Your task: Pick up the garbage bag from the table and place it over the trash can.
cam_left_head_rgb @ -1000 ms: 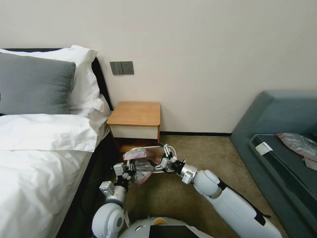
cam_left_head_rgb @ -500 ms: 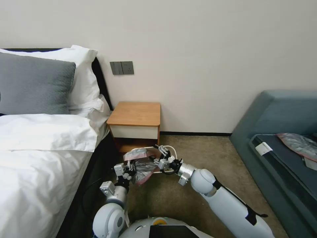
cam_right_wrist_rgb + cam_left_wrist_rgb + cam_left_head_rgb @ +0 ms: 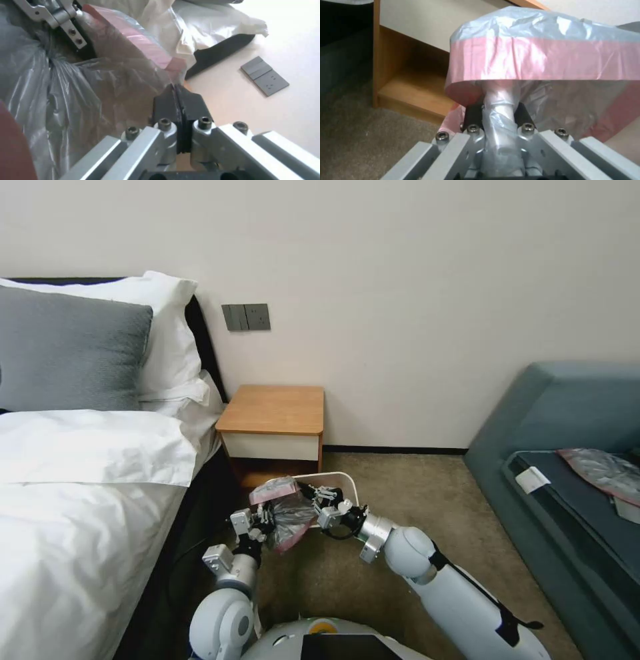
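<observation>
The garbage bag [image 3: 288, 513], crinkled grey plastic with a pink rim, hangs low over the carpet in front of the table [image 3: 275, 410]. My left gripper [image 3: 268, 518] is shut on a bunched fold of it; the left wrist view shows that fold between the pads of the left gripper [image 3: 498, 111], under the bag's pink rim [image 3: 536, 60]. From the right, my right gripper [image 3: 309, 495] meets the bag's edge. In the right wrist view the right gripper [image 3: 177, 93] has its pads pressed together on the thin edge. The trash can [image 3: 335, 474] shows as a cream rim just behind both grippers.
A bed [image 3: 80, 493] with white linen runs along the left, close to my left arm. A blue-grey sofa [image 3: 560, 447] stands at the right with a second flat grey bag [image 3: 600, 470] on it. Bare carpet [image 3: 400, 493] lies between can and sofa.
My right gripper has moved left from above the can's rim to the bag's edge, and its spread fingers have come together. The left gripper and the bag have hardly moved.
</observation>
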You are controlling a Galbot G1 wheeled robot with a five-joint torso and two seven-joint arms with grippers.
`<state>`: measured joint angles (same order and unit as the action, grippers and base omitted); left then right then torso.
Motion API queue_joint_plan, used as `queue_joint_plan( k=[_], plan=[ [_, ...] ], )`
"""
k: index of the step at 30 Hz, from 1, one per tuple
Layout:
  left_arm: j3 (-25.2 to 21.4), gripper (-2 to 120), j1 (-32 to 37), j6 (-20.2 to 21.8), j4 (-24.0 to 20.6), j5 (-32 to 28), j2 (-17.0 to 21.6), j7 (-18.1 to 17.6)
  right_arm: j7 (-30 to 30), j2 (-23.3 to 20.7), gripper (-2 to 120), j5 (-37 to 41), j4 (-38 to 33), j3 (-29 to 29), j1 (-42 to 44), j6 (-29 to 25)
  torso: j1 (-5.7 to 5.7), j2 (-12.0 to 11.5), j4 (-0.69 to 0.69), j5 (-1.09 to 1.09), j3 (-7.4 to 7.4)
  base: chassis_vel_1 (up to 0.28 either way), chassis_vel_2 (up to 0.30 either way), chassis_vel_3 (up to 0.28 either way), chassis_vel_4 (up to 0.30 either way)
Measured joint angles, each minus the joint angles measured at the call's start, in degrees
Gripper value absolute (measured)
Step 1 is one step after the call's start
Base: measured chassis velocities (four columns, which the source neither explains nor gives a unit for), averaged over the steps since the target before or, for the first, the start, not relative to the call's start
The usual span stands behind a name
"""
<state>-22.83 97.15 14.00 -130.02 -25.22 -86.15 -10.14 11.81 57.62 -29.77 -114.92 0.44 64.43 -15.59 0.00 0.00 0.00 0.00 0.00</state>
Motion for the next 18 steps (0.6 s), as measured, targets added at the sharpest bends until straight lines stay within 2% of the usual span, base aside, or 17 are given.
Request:
queue_joint_plan(
  k=[10, 18],
  plan=[
    [-0.2, 5, -0.1, 0.0, 0.3, 0.6, 0.0, 0.1, -0.2, 0.0, 0, 0.9, -0.2, 0.3, -0.2, 0.0, 0.00, 0.0, 0.00, 0.00, 0.00, 0.000, 0.000, 0.000, 0.000],
    [0.0, 5, 0.1, -1.8, 1.6, 7.1, 2.0, 2.9, -0.9, 0.1, 0, 5.2, 0.2, 0.8, -2.6, 2.3, 0.00, 0.0, 0.00, 0.00, 0.00, 0.000, 0.000, 0.000, 0.000]
  ],
)
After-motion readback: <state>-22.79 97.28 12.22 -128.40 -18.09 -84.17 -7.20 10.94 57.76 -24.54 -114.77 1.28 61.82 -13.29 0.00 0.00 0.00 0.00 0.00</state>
